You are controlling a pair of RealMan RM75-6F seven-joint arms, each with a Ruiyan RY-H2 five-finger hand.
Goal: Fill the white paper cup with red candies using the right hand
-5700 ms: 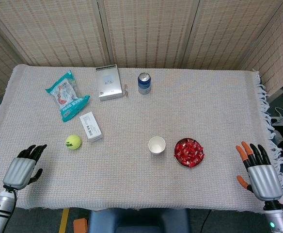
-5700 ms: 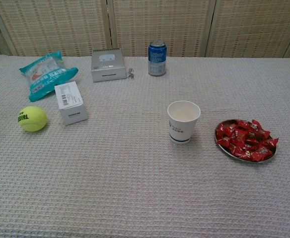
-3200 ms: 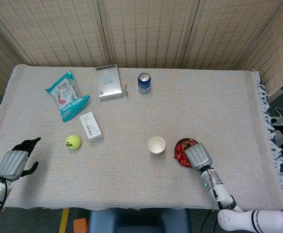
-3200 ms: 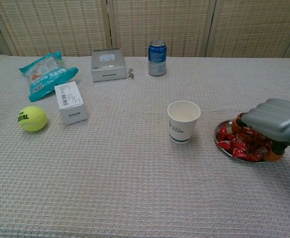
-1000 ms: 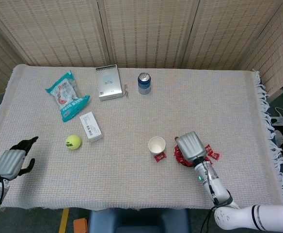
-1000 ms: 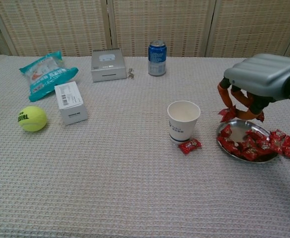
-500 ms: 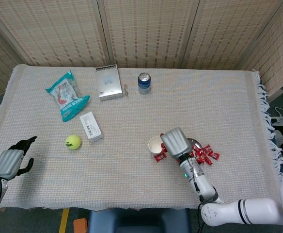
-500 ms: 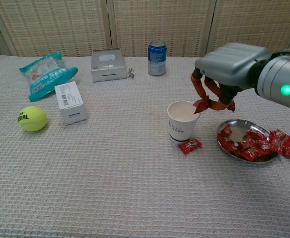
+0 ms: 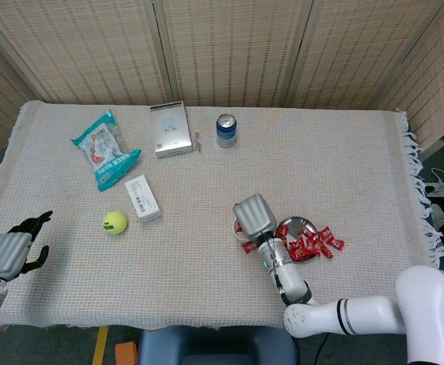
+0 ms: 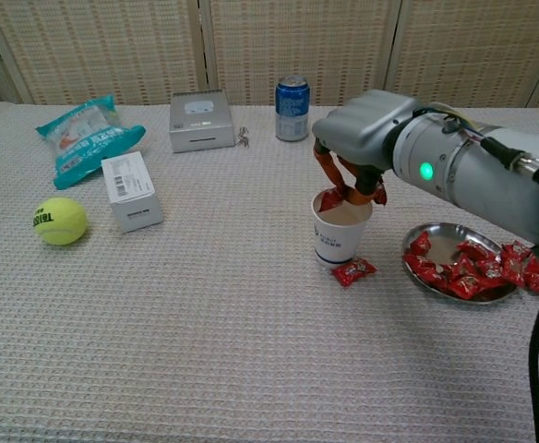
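Right hand (image 10: 357, 138) holding red candies (image 10: 332, 197) over cup (image 10: 341, 233), hidden overhead.

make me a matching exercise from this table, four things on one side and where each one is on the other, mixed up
Things:
1. tennis ball
2. soda can
3. stray candy
4. right hand

Places:
A. on the cloth at the foot of the paper cup
B. over the cup's mouth, holding candies
C. far side of the table, beside the grey box
D. left of the small white box

Pairs: 1-D, 2-C, 3-A, 4-B

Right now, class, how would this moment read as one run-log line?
right hand: holds red candies over white paper cup | left hand: idle, empty | one red wrapped candy: on cloth beside cup
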